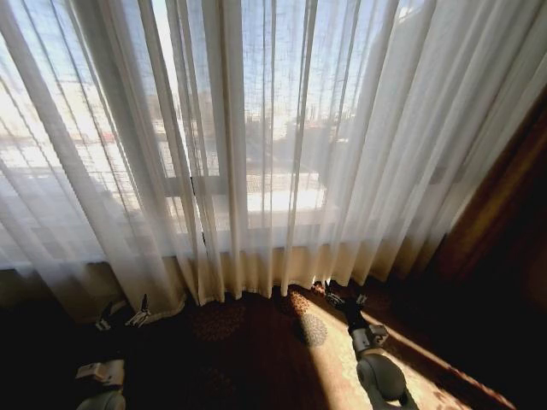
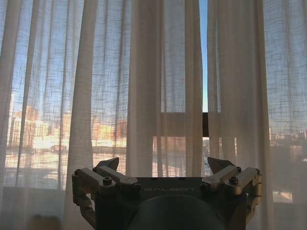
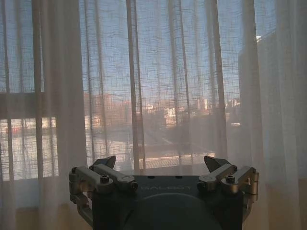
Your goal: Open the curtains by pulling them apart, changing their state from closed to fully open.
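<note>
- You see the sheer white-cream pleated curtains point(image 1: 256, 154) hanging closed across the upper and middle frame of the head view, hems reaching the floor.
- A narrow slit between panels shows in the left wrist view, with a dark window frame bar point(image 2: 205, 124) behind it.
- Your left gripper point(image 1: 122, 314) sits at lower left, fingers spread, holding nothing, just short of the fabric.
- Your right gripper point(image 1: 344, 300) sits lower centre-right, fingers likewise spread and empty, near the hems.
- A dark brown heavy drape point(image 1: 504, 213) borders the right edge.
- Patterned dark carpet point(image 1: 256, 359) lies open between both arms.
</note>
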`<state>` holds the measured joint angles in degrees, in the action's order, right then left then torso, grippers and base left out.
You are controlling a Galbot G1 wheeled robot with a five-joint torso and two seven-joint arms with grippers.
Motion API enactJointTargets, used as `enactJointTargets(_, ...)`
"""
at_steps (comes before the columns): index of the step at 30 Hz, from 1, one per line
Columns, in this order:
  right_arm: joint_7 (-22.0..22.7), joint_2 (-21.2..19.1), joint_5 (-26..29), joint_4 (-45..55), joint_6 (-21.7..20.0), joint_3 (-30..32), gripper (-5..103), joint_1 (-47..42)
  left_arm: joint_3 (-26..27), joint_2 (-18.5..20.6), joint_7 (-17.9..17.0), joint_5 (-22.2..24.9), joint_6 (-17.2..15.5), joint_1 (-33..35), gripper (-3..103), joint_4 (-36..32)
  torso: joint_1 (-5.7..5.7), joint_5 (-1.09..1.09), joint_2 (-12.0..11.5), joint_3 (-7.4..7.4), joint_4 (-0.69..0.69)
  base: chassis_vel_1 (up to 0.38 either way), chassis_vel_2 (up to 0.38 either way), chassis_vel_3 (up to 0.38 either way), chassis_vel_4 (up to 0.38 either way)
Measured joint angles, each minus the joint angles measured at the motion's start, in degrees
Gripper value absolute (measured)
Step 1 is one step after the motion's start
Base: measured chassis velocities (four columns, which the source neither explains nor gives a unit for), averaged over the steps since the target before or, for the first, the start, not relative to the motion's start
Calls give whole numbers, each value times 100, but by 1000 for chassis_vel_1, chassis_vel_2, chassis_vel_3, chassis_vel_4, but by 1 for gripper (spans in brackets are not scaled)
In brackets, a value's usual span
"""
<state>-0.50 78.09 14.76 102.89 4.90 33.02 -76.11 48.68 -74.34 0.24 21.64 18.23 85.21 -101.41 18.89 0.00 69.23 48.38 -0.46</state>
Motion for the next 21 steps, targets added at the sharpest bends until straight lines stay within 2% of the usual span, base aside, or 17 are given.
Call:
enactJointTargets(10,-197,74,-33,-178,80,-87,100,92,0,0,0,0,0,0,100,0,-1,0,0,0,0,-4,13,2,-12)
enactJointTargets(16,-236,44,-29,-237,110,-74,100,107,0,0,0,0,0,0,100,0,-1,0,1,-1,1,-55,153,62,-132)
enactJointTargets(21,-242,15,-10,-271,116,-42,100,138,0,0,0,0,0,0,100,0,-1,0,1,-1,0,-170,292,156,-295)
